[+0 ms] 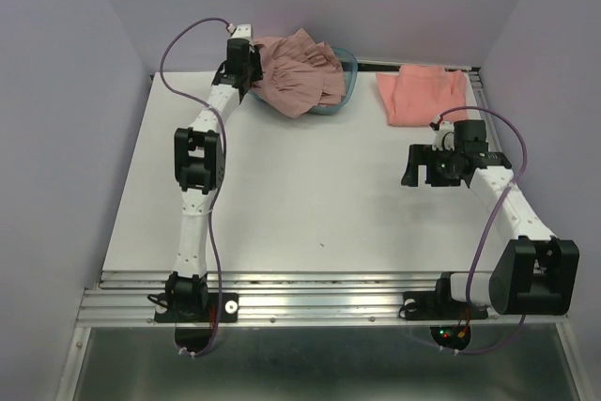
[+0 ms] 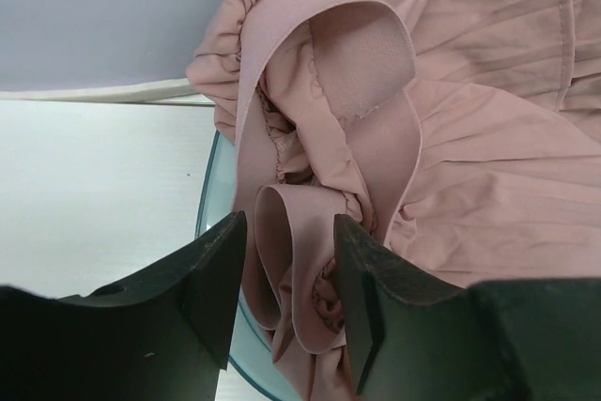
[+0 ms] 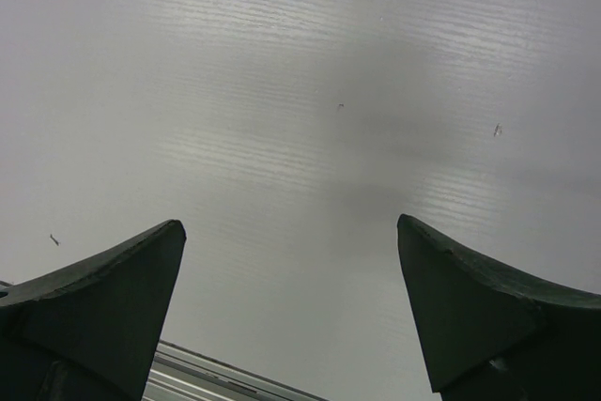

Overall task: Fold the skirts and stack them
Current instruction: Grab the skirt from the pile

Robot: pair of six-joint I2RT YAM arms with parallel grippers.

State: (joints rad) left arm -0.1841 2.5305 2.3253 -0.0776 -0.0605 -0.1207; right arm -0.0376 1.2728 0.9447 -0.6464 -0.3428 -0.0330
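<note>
The mauve-pink pleated skirt (image 1: 296, 77) lies bunched in the teal tub (image 1: 346, 68) at the back of the table. My left gripper (image 1: 252, 80) is at the skirt's left edge. In the left wrist view the left gripper (image 2: 288, 221) is open, and its jaws straddle a looped fold of the skirt's waistband (image 2: 310, 260) without pinching it. The coral-salmon skirt (image 1: 420, 93) lies flat at the back right. My right gripper (image 1: 411, 166) is open and empty in front of it, over bare table; in the right wrist view the right gripper (image 3: 289, 223) has only the tabletop between its jaws.
The tub's rim (image 2: 208, 204) shows below the skirt in the left wrist view. The white table (image 1: 310, 194) is walled at the back and both sides. A metal rail (image 1: 310, 293) runs along the front edge and also shows in the right wrist view (image 3: 216, 375).
</note>
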